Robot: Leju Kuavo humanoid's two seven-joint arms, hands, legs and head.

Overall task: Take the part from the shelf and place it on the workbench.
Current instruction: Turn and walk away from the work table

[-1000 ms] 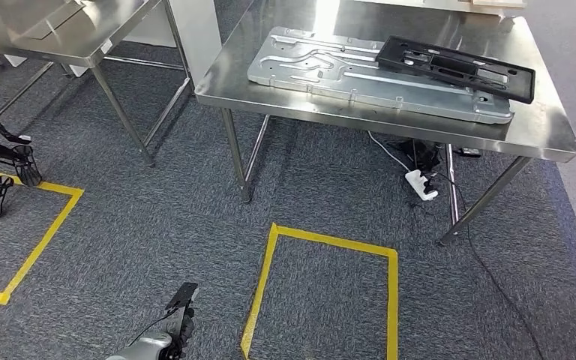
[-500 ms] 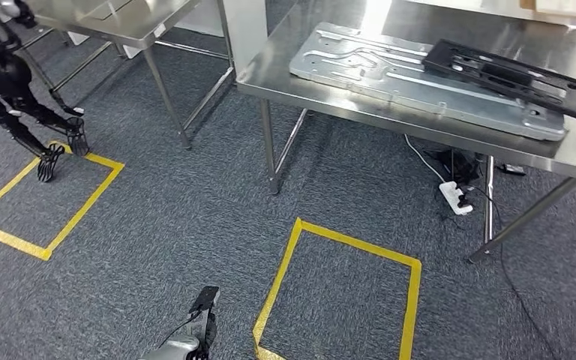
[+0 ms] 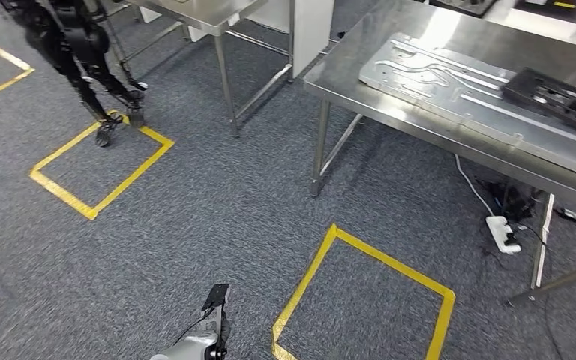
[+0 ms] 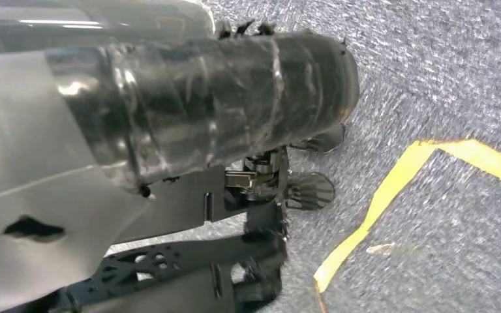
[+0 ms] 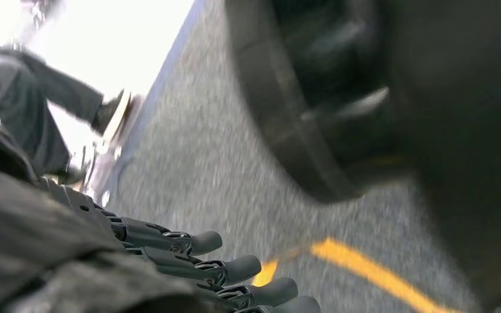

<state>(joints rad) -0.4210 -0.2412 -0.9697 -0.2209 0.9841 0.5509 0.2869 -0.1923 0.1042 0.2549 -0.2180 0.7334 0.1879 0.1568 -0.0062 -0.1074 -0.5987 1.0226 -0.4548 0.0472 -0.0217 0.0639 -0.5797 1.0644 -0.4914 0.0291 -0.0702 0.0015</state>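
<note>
Since a second ago, view swung left: second robot [image 3: 82, 45] entered, workbench [image 3: 360, 75] slid right. Left hand [image 3: 214, 319] hangs low, state unclear; right hand [image 5: 189, 261] hangs empty, fingers straight, presumably for walking. Shelf part unseen; likely shelf-bound.

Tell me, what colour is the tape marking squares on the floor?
Yellow tape, clearest in the head view.

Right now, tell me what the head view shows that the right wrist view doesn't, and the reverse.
Head view alone: the steel workbench carrying a large metal plate and a black part, a power strip underneath, and another robot's legs. Right wrist view alone: the right hand, fingers apart and holding nothing, and a person's trouser leg. Both share grey carpet and yellow floor tape.
</note>
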